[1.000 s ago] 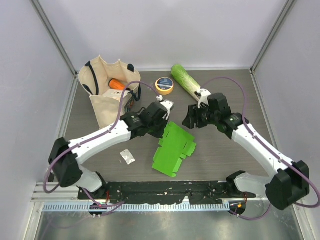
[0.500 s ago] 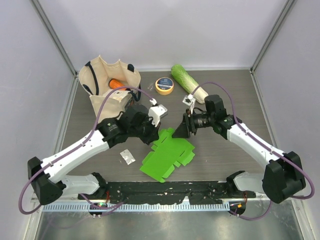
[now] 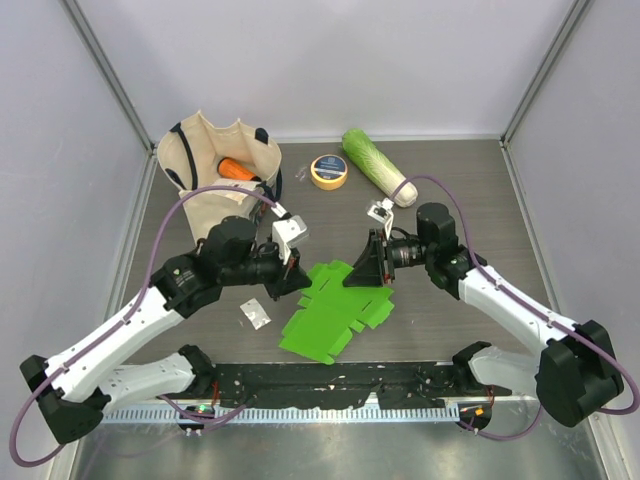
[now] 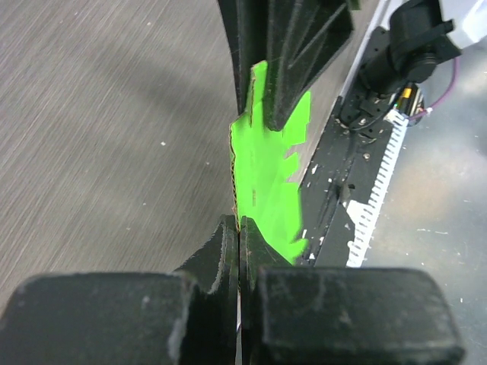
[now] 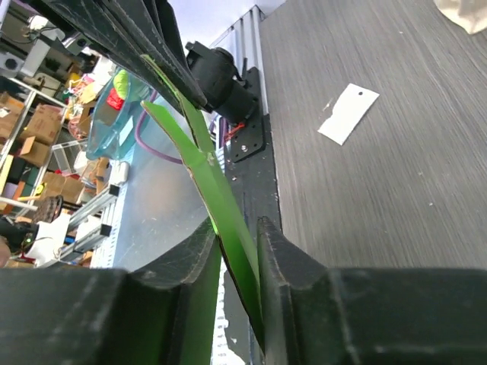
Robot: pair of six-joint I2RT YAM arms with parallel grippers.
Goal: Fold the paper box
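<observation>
Counter (image 3: pixel 450 190): dark wood grain, mid-frame.
Cloth bag (image 3: pixel 205 205): upper left.
Paper box (image 3: pixel 325 320): bright green sheet, lower centre, upper edge raised between arms.
Left hand (image 3: pixel 296 280): clamped tight on box's left edge.
Right hand (image 3: pixel 360 272): narrow around right flap, still closing.
Tape roll (image 3: pixel 328 171): upper centre.
White tag (image 3: pixel 255 313): left of box.

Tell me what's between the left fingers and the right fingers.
The green paper box spans it, seen in the top view, left fingers clamped on its edge.

Both arms reach inward, wrists raised, toward mid-table. The left gripper (image 3: pixel 297 279) and right gripper (image 3: pixel 353 277) face each other, the left clamped onto the paper box (image 3: pixel 322 318), the right still closing on it.
</observation>
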